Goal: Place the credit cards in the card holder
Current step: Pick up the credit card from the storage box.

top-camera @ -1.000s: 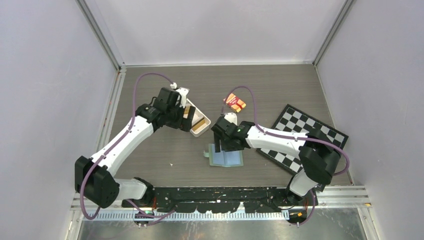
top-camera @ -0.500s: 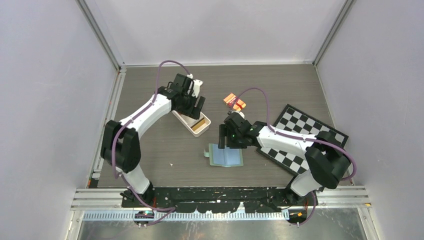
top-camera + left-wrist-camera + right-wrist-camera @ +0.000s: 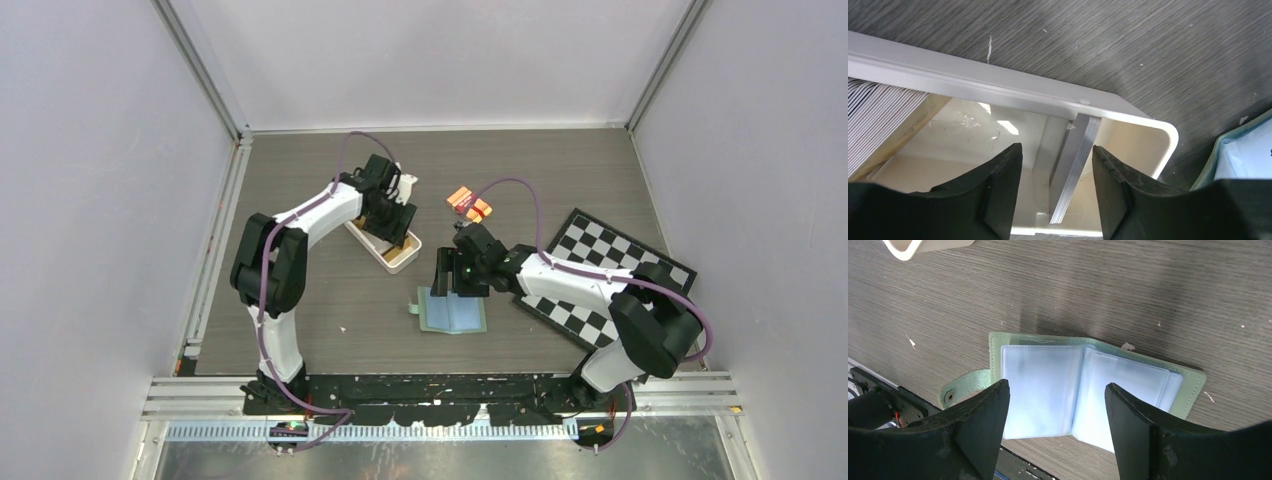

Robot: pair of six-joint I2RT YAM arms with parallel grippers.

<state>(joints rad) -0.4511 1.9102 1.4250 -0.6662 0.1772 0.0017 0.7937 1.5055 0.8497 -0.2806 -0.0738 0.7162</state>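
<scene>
we find the left fingers (image 3: 998, 192) lowered into the near end of the white tray (image 3: 998, 87). they are parted and straddle a small stack of credit cards (image 3: 1075, 160) that stands on edge a little short of the tray's end wall. in the left wrist view the stack sits nearer the right-hand finger. a clear gap shows on the other side, so nothing is clamped yet. the stack's long edge runs slightly aslant to the gap between the fingers, and its broad faces are turned toward the pads. a second, larger row of cards (image 3: 878, 115) leans at the tray's far side, outside the fingers' reach.

the card holder (image 3: 1088, 385) lies flat on the bench (image 3: 1148, 300), spread open with its blue-grey pockets up and its clasp tab toward the left arm's side. the right fingers (image 3: 978, 425) hover directly above it, wide apart and holding nothing. we cannot tell whether they touch it.

the left arm is the nearer to the cards and the right arm the nearer to the holder, which lies near the tray's end, toward the right arm. in our judgement the coming move is a pinch across the stack's thickness. the slant may let outer cards slip or fan.
</scene>
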